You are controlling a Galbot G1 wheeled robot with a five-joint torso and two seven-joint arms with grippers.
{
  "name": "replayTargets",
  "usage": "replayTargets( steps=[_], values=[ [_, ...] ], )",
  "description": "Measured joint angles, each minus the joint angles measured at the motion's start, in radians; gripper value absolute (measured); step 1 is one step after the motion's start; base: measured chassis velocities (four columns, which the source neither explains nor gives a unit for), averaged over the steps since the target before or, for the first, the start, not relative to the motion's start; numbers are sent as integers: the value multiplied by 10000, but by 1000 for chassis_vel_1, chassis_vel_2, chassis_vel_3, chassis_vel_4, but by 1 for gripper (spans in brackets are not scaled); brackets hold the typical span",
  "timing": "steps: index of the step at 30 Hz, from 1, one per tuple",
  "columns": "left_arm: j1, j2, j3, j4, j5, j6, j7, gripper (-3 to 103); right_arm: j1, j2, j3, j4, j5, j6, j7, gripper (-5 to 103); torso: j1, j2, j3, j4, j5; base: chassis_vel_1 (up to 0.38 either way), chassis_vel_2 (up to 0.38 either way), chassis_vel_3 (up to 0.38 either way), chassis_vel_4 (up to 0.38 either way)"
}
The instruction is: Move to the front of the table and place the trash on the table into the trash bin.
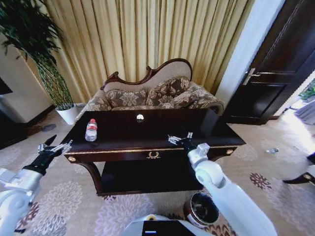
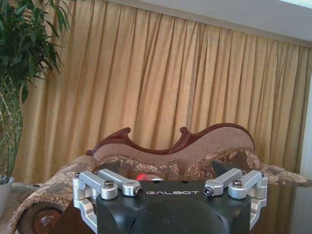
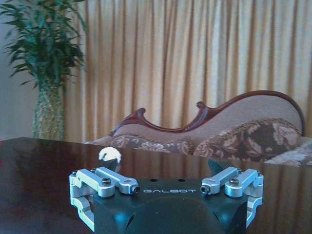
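- The table (image 1: 147,129) stands right before the robot, a patterned sofa (image 1: 157,96) behind it at twelve o'clock.
- The bottle (image 1: 91,130) stands upright near the table's left end, at about ten o'clock.
- A small white scrap (image 1: 140,117) lies near the far edge, at twelve.
- The left gripper (image 1: 55,146) hovers off the table's left front corner, fingers spread, holding nothing.
- The right gripper (image 1: 180,138) hangs over the tabletop's front right, fingers apart and empty.
- The trash bin (image 1: 201,209) sits on the carpet at five o'clock.
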Motion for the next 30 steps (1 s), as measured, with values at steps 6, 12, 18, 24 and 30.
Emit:
replayTargets(
  steps=[6, 12, 18, 24, 30],
  values=[
    [38, -210, -5, -67, 124, 35, -5, 100, 569, -560, -532, -198, 486, -54, -266, 100, -2, 1, 0, -6, 2, 0, 0, 0, 0],
    [55, -289, -54, -221, 135, 192, -33, 100, 1574, -422, -1300, -838, 1007, -55, -253, 100, -1, 0, 0, -4, 1, 0, 0, 0, 0],
    [131, -404, -187, -247, 136, 218, -63, 100, 3069, -27, -2254, -1664, 1403, -88, -48, 100, -1, 0, 0, -4, 0, 0, 0, 0, 0],
    [177, -565, -310, -239, 137, 218, -60, 100, 4603, 372, -3346, -2571, 1797, -282, 58, 100, 0, 0, 1, -1, -3, 0, 0, 0, 0],
    [156, -624, -387, -254, 124, 238, -69, 100, 6088, 817, -4427, -3527, 2441, -772, 147, 100, 0, 0, 1, -3, 0, 0, 0, 0, 0]
  ],
)
